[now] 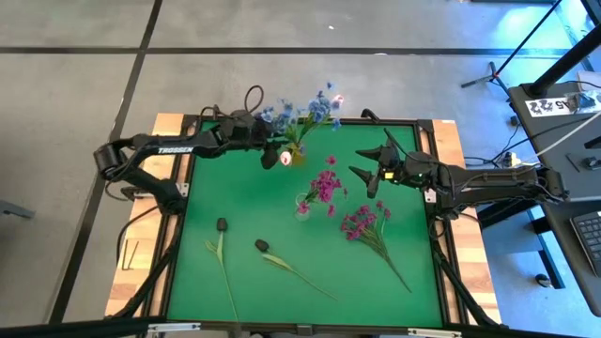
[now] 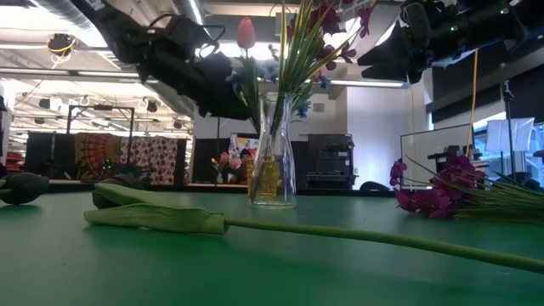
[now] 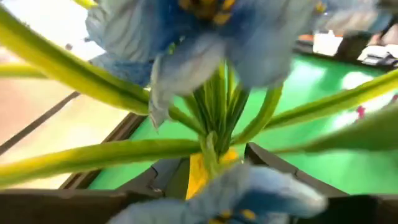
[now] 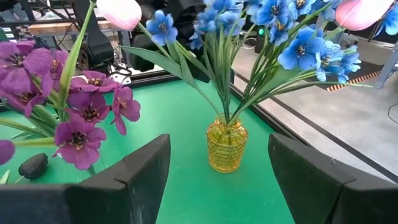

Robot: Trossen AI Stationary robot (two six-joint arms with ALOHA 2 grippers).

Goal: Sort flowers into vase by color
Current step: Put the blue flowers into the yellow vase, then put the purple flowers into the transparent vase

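Green table (image 1: 254, 197) in a workshop; right gripper (image 4: 217, 171) jaws wide, left's unclear.

A small yellow ribbed glass vase (image 1: 298, 156) holding blue artificial flowers (image 1: 315, 110) stands near the far edge of the green-topped bench (image 1: 244, 197). Nearer the middle stands a clear glass vase (image 1: 302, 208) with magenta flowers (image 1: 326, 185). A loose magenta bunch (image 1: 364, 222) lies to its right; two dark-budded stems (image 1: 222, 225) lie at front left.
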